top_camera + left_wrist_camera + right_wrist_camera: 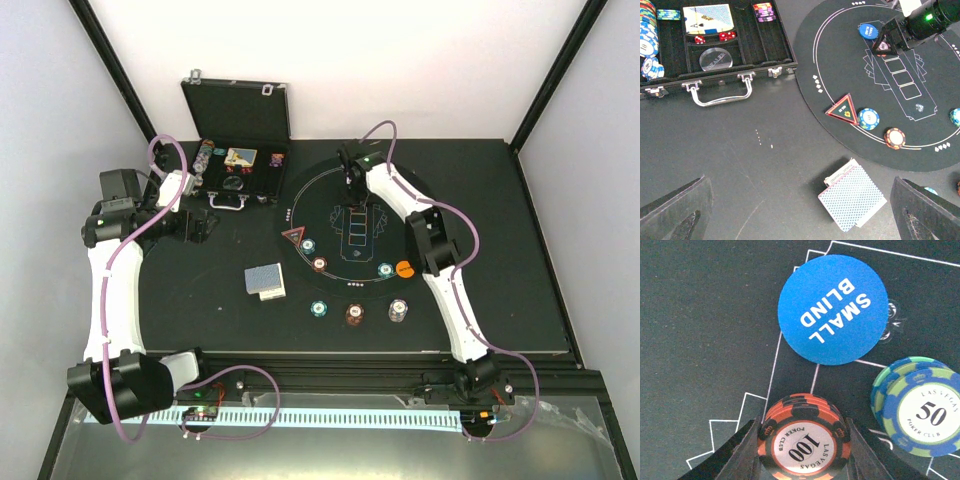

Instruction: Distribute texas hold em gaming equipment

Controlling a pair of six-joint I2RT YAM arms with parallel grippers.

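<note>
Right pincer [802, 422]: narrowly set, clamped on a ridged orange-and-black chip stack [802, 447] marked 100, which is stood on the matte round mat [700, 340]. A flat blue disc [833, 309] lettered SMALL BLIND is laid just beyond, with a blue-and-green chip stack [920, 412] beside it. Left pincer [799, 200]: spread wide above the dark surface [715, 150], near a squared blue-backed card deck [852, 200].
</note>
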